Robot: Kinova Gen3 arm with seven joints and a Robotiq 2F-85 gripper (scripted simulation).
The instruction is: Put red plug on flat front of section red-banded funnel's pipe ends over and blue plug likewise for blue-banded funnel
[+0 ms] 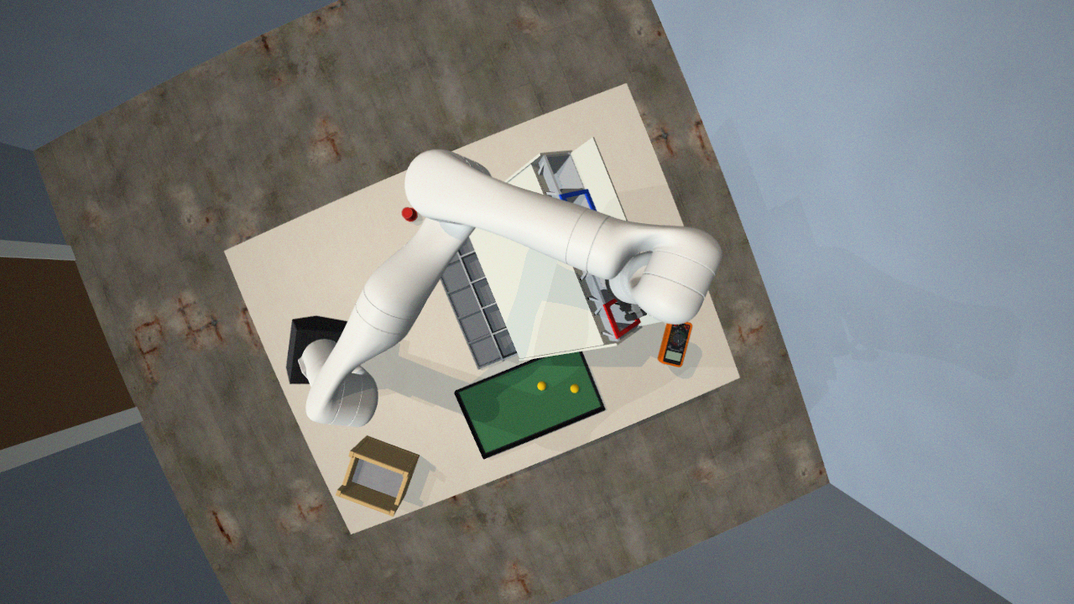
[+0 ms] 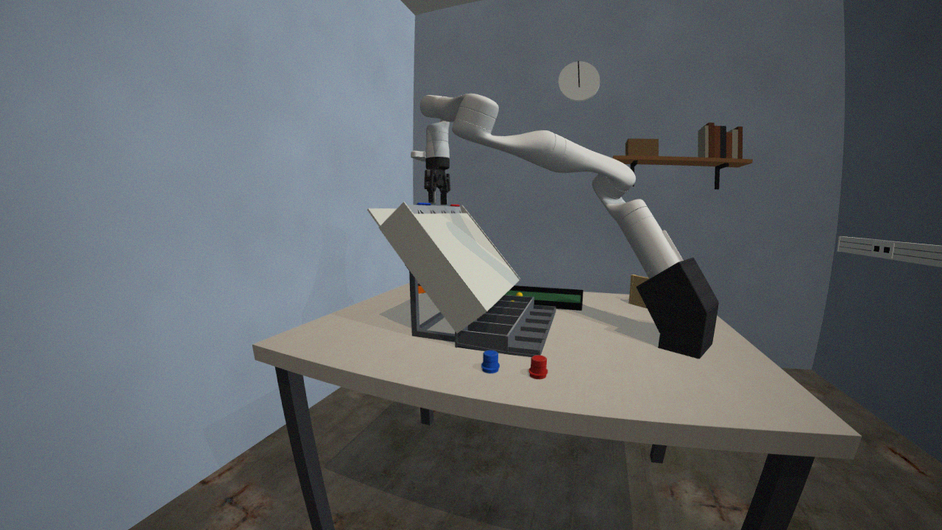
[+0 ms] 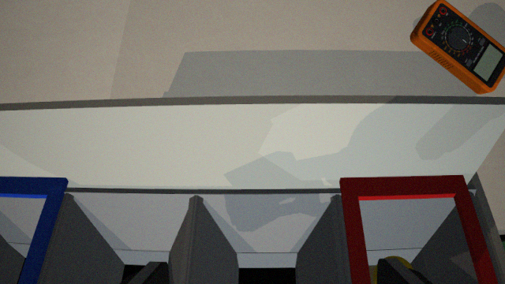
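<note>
My gripper [image 2: 436,196] [image 3: 272,277] is open and empty. It hangs just above the row of funnels at the top of the slanted white cover [image 1: 525,285] [image 2: 450,260], over the funnel left of the red-banded funnel [image 3: 349,229] [image 1: 622,324]. A bit of a yellow marble [image 3: 375,268] shows low in the red-banded funnel. The blue-banded funnel [image 3: 39,237] [image 1: 576,196] is at the far left of the wrist view. The red plug [image 1: 409,214] [image 2: 538,366] and the blue plug [image 2: 489,361] stand on the table in front of the grey sectioned tray [image 1: 477,308] [image 2: 507,326].
A green tray [image 1: 525,420] beside the cover holds two yellow marbles [image 1: 540,385] [image 1: 574,388]. An orange multimeter [image 1: 675,344] [image 3: 459,45] lies on the table behind the funnels. A wooden box [image 1: 377,474] stands near the table corner, by the arm's black base [image 2: 681,306].
</note>
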